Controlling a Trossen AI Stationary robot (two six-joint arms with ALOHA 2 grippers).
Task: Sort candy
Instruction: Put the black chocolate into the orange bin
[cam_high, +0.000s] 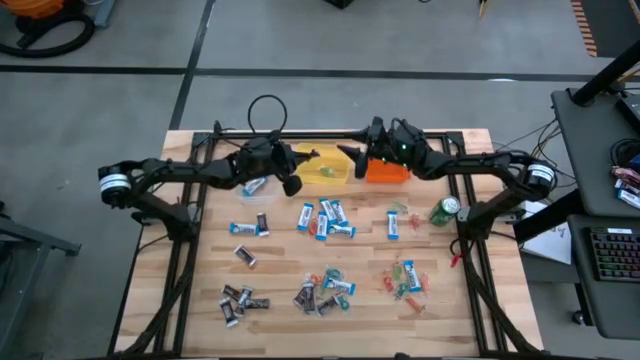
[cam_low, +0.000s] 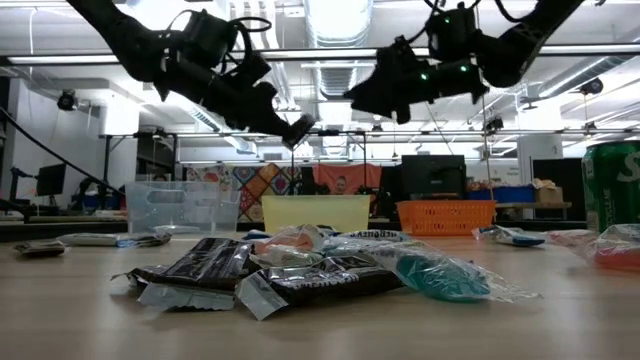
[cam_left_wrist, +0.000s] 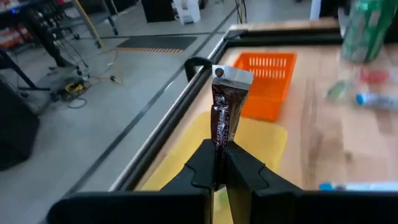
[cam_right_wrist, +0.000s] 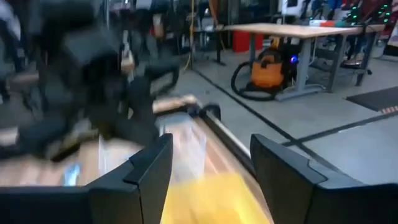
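Glossy foil candy; pale matt wood table; plastic-mesh orange basket.

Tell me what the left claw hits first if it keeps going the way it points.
Probably the yellow tub: the left claw, shut on a dark brown candy, aims over it, with the orange basket beyond.

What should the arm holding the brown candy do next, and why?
Probably open its fingers and let go once the right gripper has the candy. The left gripper is shut on a dark brown candy and hangs right over the yellow tub, holding the sweet out towards the right gripper. The right gripper is open and empty above the tubs too, ready to take the candy.
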